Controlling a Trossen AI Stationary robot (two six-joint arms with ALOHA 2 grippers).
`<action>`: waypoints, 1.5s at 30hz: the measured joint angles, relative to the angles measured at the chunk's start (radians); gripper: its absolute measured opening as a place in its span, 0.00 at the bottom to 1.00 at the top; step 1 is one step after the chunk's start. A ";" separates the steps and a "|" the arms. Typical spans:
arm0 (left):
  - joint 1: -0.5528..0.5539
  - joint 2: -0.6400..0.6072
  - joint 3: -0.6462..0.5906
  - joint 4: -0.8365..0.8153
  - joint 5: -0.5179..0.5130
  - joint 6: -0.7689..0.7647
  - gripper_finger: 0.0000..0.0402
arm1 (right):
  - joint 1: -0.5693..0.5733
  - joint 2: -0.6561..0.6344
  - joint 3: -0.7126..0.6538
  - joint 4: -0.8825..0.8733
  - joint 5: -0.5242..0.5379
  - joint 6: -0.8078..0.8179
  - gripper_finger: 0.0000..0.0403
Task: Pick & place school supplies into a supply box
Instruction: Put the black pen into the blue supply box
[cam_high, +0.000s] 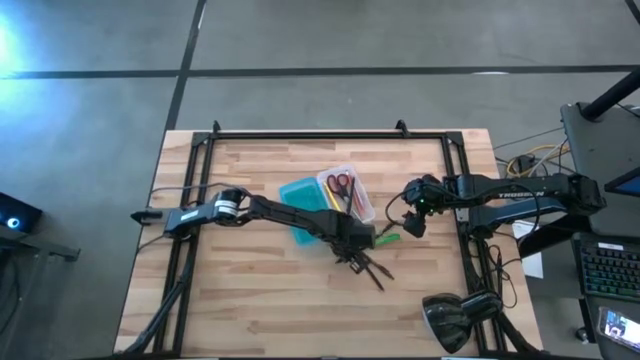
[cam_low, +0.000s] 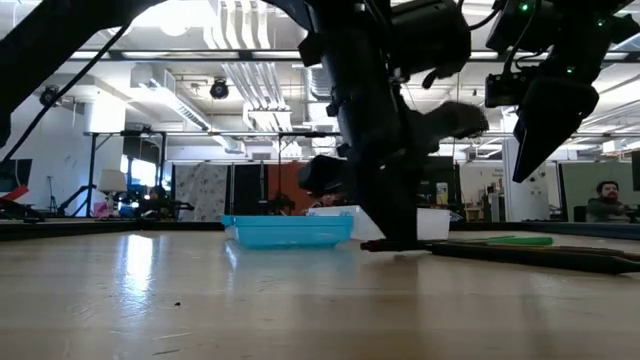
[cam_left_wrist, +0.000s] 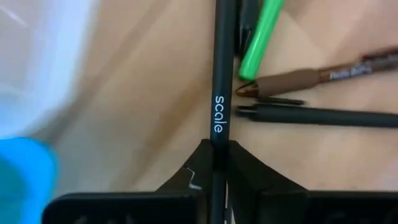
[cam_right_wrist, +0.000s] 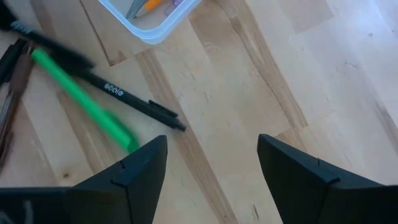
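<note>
The supply box lies open: the teal lid half (cam_high: 300, 197) and, joined to it, the clear tray half (cam_high: 352, 200), which holds red-handled scissors (cam_high: 339, 183) and a few pens. My left gripper (cam_left_wrist: 212, 163) is down at a cluster of pens (cam_high: 368, 266) near the box and is shut on a black pen (cam_left_wrist: 219, 74). Beside that pen lie a green pen (cam_left_wrist: 260, 38), a brown pen (cam_left_wrist: 323, 77) and another black pen (cam_left_wrist: 311, 116) on the wood. My right gripper (cam_right_wrist: 211, 168) hovers open above the table, right of the green pen (cam_right_wrist: 84, 102). My left gripper pinches the black pen's barrel (cam_left_wrist: 217, 134) between its two fingers, just beside the printed word. The fingers come from above, pointing down (cam_low: 395, 232), and lie across the pen. The pen runs level, close to the tabletop; whether it is clear of the wood I cannot tell.
A black metal frame (cam_high: 320, 134) runs round the wooden tabletop. A dark lamp head (cam_high: 455, 318) sits at the near right corner. Bare wood (cam_high: 230, 290) lies in front of the box and on the table's left. A person (cam_low: 603, 198) sits far behind the table.
</note>
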 joint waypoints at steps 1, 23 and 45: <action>0.000 -0.005 0.007 -0.002 0.002 0.000 0.02 | 0.000 0.000 0.000 0.000 0.000 0.000 0.59; 0.187 -0.126 0.016 0.076 -0.381 -0.325 0.02 | 0.000 -0.074 -0.001 -0.004 0.137 0.348 0.59; 0.197 -0.126 -0.149 0.122 -0.346 -0.520 0.18 | 0.000 -0.101 -0.016 -0.045 0.032 0.225 0.59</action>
